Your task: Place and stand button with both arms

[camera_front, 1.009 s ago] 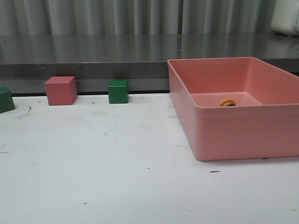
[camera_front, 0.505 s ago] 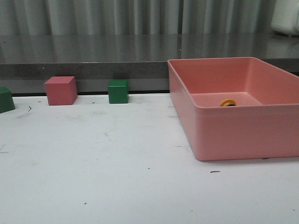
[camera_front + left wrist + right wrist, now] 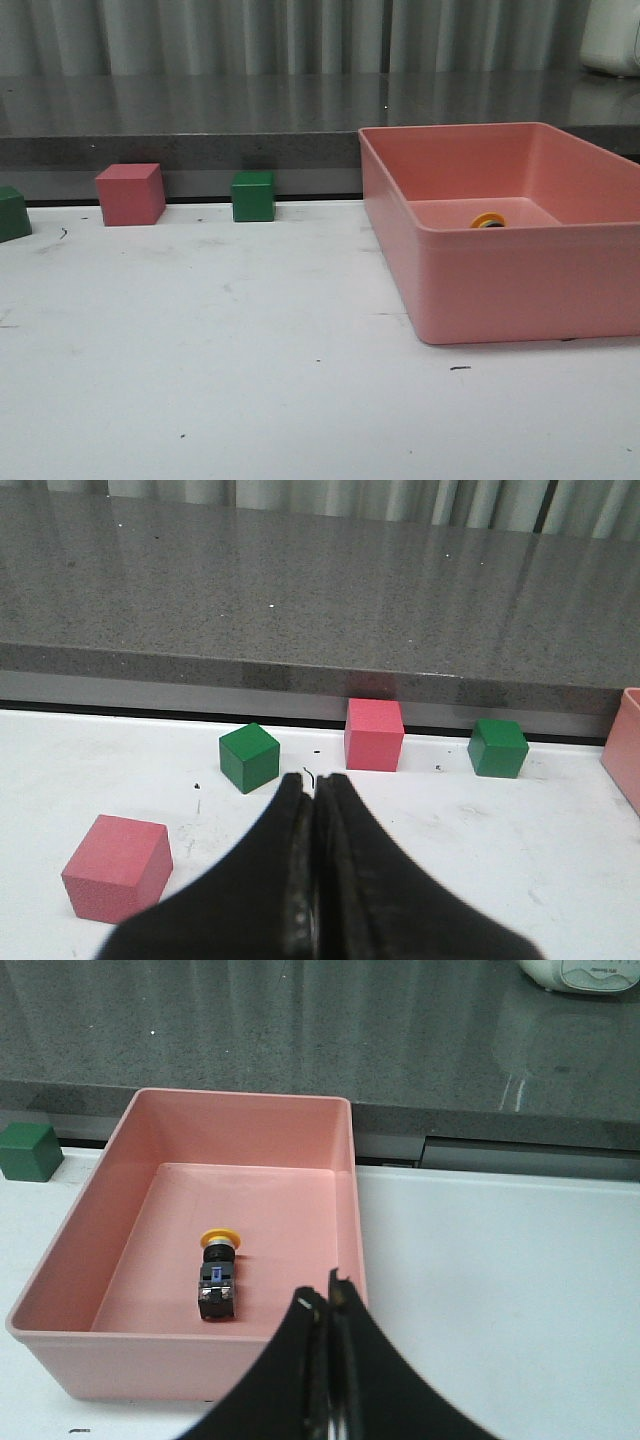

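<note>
Fingers of the right gripper (image 3: 327, 1295) pressed together, nothing between them, tips over the near right corner of the pink bin (image 3: 90, 1225). Button (image 3: 219, 1273) lies on its side on the bin floor, beyond the tips and apart from them, black base nearer the gripper, yellow cap pointing toward the far wall. Front view: only the yellow cap shows over the bin's near wall (image 3: 520, 285).

Left gripper (image 3: 316, 790) also closed and empty, above bare white table (image 3: 520, 860). Pink cube (image 3: 117, 868) nearest it; farther back a green cube (image 3: 249, 757), a second pink cube (image 3: 373, 734) and another green cube (image 3: 497, 748) along the grey counter (image 3: 300, 590). Button well apart from this gripper.
</note>
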{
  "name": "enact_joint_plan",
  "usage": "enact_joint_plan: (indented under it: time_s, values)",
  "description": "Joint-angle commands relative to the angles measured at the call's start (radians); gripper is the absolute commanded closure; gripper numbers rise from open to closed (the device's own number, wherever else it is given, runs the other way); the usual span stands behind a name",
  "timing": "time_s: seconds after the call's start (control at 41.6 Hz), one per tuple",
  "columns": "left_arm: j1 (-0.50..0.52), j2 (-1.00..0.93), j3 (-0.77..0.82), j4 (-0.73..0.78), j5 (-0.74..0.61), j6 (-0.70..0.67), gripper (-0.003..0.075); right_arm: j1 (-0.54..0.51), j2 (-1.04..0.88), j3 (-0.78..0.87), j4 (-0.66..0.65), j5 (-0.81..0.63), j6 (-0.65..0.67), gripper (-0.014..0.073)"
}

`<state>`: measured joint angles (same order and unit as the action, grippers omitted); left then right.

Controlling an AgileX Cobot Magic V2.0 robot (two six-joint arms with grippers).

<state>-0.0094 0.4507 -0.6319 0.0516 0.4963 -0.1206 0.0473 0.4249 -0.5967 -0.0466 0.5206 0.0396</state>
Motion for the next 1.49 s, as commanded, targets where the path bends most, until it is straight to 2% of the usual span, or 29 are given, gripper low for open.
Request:
enact_joint_plan:
  time_s: [0.0, 0.048, 0.144, 0.24, 0.288, 1.033, 1.154, 1.274, 1.466]
  values:
    - [-0.010, 0.013, -0.029, 0.017, -0.066, -0.007, 0.0671, -0.001, 0.014, -0.035, -0.015, -0.061, -0.009, 0.0489]
    - [-0.010, 0.013, -0.029, 0.027, -0.060, -0.007, 0.0594, -0.001, 0.014, -0.035, -0.017, -0.061, -0.009, 0.0379]
    - [-0.010, 0.013, -0.029, 0.035, -0.058, -0.007, 0.0391, -0.001, 0.014, -0.035, -0.018, -0.060, -0.009, 0.0149]
    - [-0.010, 0.013, -0.029, 0.039, -0.058, -0.007, 0.0199, -0.001, 0.014, -0.035, -0.018, -0.063, -0.009, 0.0021]
    - [-0.010, 0.013, -0.029, 0.039, -0.058, -0.007, 0.0153, -0.001, 0.014, -0.035, -0.018, -0.065, -0.009, 0.0004]
    - [-0.010, 0.013, -0.029, 0.039, -0.058, -0.007, 0.0157, -0.001, 0.014, -0.035, -0.017, -0.083, -0.009, 0.0003]
    - [-0.010, 0.013, -0.029, 0.039, -0.058, -0.007, 0.0157, -0.001, 0.018, -0.038, 0.016, -0.076, -0.009, 0.0003]
    - [-0.010, 0.013, -0.029, 0.039, -0.058, -0.007, 0.0157, -0.001, 0.068, -0.088, 0.085, 0.000, -0.009, 0.0003]
    - [-0.010, 0.013, -0.029, 0.039, -0.058, -0.007, 0.0157, 0.008, 0.256, -0.265, 0.126, 0.243, -0.028, 0.0003]
